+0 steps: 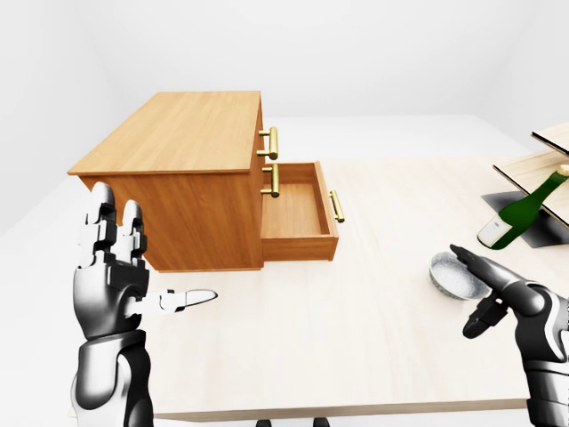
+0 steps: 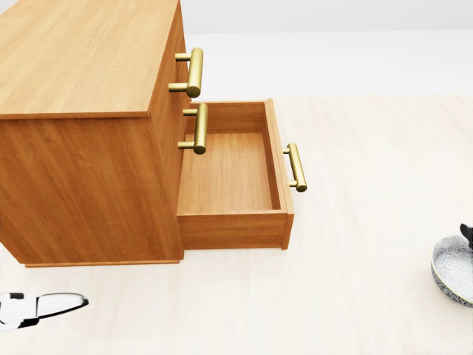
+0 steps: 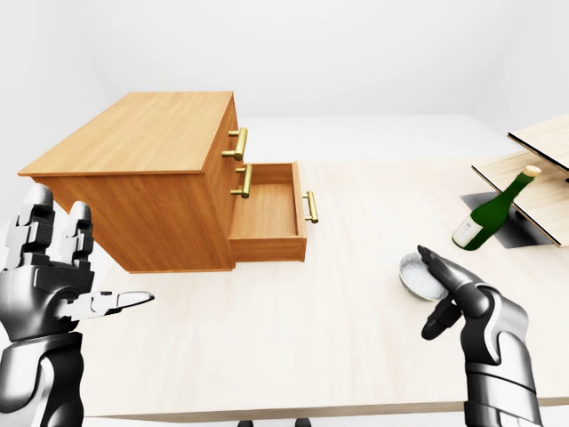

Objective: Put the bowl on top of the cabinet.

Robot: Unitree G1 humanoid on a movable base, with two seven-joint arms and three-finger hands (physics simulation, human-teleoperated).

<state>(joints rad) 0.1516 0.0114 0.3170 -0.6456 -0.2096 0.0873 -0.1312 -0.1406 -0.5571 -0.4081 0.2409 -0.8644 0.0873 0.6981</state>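
Right hand [image 3: 460, 294] is open, fingers spread, holding nothing; it sits just beside the bowl [image 1: 455, 276] on the bowl's right-hand side in the eye views. One fingertip overlaps the rim there, but contact can't be confirmed. Left hand [image 1: 111, 267] is also open: raised with its fingers up and thumb out, empty and well apart from everything. The bowl rests upright on the counter [image 1: 356, 338], far right in the head view and partly cut by the frame edge. It is well apart from the cabinet [image 1: 178, 133] and near a green bottle [image 1: 520, 213] lying tilted at the right. It is small and shallow, with a speckled grey inside and a patterned outer wall. Judging by looks, it is ceramic or similar: stiff, won't deform under a squeeze, probably light enough for one hand, and the glaze is likely slick. It would chip or break if dropped from cabinet height. Best hold is probably a pinch on the near rim, thumb inside and two fingers under the outer wall, or a cupping grip from the side low on the wall. A rim pinch may let it tip or swing, so keep it level. The cabinet top is bare wood with room to set it down. Its lowest drawer [image 1: 295, 212] is pulled out on the bowl's side, so the carry path should clear it and its handle.
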